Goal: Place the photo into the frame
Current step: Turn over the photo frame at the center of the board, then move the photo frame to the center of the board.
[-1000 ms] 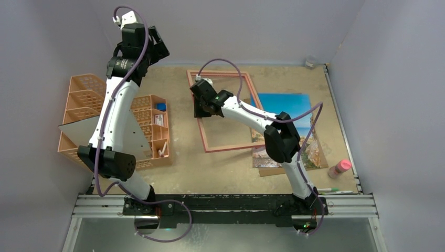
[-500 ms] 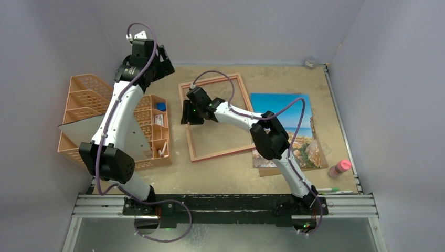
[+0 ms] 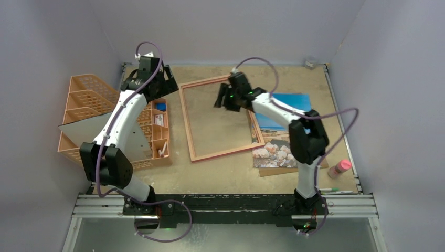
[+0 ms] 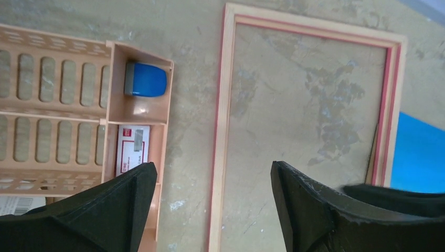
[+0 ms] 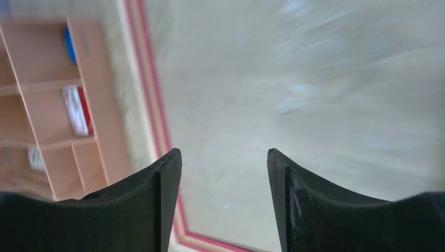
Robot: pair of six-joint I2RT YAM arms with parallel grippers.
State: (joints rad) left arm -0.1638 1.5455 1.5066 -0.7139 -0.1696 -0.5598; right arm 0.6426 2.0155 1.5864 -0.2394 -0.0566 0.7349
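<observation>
The frame lies flat mid-table with its pale wood back up and a pink-red edge showing. Its left rail runs between the fingers of my open left gripper, which hovers above it near the frame's far-left corner. My right gripper hangs open over the frame's far-right part with only bare table between its fingers; that view is blurred. The photo lies picture-up just right of the frame, partly hidden under my right arm. Its blue edge shows in the left wrist view.
A brown backing board pokes out under the photo. An orange mesh organiser with small items stands at the left, under a grey sheet. A pink bottle and pens lie near the front right.
The frame slid left and turned slightly. My right gripper let go of its left rail, opened, and swung to the right. My left gripper came down toward the frame's far-left corner.
</observation>
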